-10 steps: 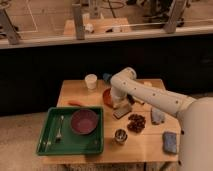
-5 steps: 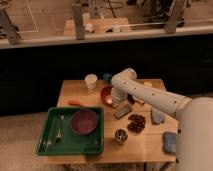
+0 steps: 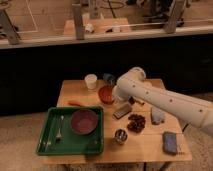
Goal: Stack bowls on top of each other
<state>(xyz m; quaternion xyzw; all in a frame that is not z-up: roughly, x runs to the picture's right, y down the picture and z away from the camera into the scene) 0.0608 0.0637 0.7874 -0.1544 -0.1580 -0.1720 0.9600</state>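
The glossy orange-red bowl is held above the wooden table near its back middle. The dull purple-maroon bowl sits in the green tray at the front left. My white arm reaches in from the right. My gripper is at the right rim of the orange-red bowl, mostly hidden by the arm's wrist.
A white cup stands behind the orange-red bowl, and a small shiny metal cup stands at the front. A fork lies in the tray. A dark flat block, a dark clump, grey cloth and a blue sponge lie to the right. A carrot lies by the tray.
The arm has risen, lifting the orange-red bowl. The purple-maroon bowl has not moved.
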